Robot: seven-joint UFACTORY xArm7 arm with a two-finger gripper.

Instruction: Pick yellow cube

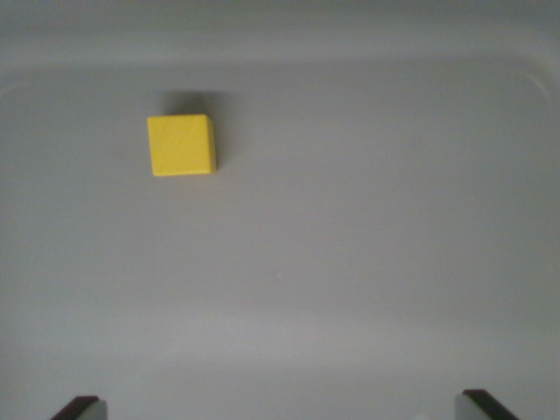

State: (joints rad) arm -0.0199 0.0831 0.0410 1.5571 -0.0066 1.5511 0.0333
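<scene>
A yellow cube (181, 144) rests on a grey surface in the upper left of the wrist view. Only the two dark fingertips of my gripper (282, 408) show, one at the bottom left corner (79, 408) and one at the bottom right (484, 406). They stand far apart, so the gripper is open with nothing between them. The cube lies well above and toward the wrist view's left of the gap between the fingers, clear of both.
The grey surface looks like a shallow tray or bin floor (350, 262), with a raised rounded rim (350, 52) along the top and curving down at the upper right corner.
</scene>
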